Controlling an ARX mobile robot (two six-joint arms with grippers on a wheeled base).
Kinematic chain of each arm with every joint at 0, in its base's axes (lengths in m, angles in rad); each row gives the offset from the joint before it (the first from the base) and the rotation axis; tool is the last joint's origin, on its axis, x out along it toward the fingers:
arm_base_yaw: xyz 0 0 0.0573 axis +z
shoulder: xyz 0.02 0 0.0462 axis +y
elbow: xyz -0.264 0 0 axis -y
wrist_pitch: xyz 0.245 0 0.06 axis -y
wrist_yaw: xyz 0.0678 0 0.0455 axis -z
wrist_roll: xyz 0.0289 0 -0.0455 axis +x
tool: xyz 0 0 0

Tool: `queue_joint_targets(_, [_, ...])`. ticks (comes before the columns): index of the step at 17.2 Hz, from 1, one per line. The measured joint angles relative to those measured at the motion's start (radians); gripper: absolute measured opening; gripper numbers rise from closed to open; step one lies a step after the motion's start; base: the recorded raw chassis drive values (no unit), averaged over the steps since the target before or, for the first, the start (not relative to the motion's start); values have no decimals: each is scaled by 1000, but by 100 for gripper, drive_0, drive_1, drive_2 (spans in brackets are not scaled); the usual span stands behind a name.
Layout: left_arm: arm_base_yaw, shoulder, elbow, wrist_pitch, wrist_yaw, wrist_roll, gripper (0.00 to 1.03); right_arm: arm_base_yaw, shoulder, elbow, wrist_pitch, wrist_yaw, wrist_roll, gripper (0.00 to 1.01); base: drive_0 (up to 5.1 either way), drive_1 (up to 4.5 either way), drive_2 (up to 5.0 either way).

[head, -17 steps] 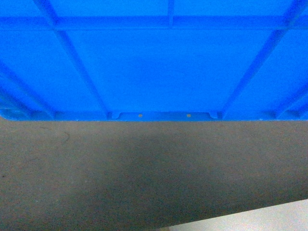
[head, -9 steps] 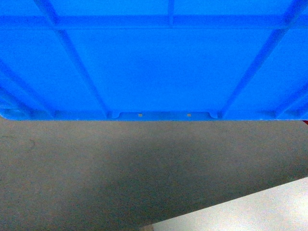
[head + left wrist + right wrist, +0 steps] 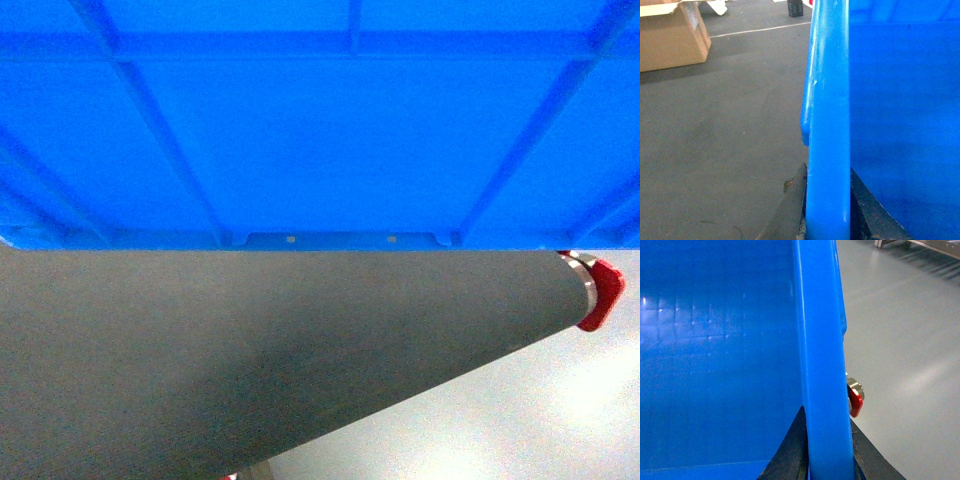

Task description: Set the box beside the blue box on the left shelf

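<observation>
Carrying the box (image 3: pixel 320 130) high and close, the robot has it filling the whole upper half of the head view, from nine o'clock across to three o'clock, its ribbed outer wall right up against the camera. Each arm pinches one of the opposite side rims, which judging by the load's width is why both are needed: the left gripper (image 3: pixel 827 210) sits at six o'clock in its wrist view with its dark fingers (image 3: pixel 790 210) closed tight on either face of the thick rim, and the right gripper (image 3: pixel 827 450) clamps its own rim the same way, fingers (image 3: pixel 795 450) pressed to the plastic. Beneath the crate lies dark grey matting (image 3: pixel 200 380), giving way to pale floor (image 3: pixel 520 420) toward five o'clock, with a red-capped fitting (image 3: pixel 600 290) at three o'clock. A cardboard carton (image 3: pixel 670 40) stands at ten o'clock in the left wrist view. No shelf or second blue box shows, so the placing looks some way off
</observation>
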Motion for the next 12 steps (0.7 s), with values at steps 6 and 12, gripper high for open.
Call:
queue_joint_targets(6, [0, 0, 0, -1, 0, 0, 12, 0, 0, 0, -2, 0, 0, 10, -148, -148, -148])
queue_joint_targets(12, [0, 0, 0, 0, 0, 0, 12, 0, 0, 0, -2, 1, 0, 10, -149, -149, -149])
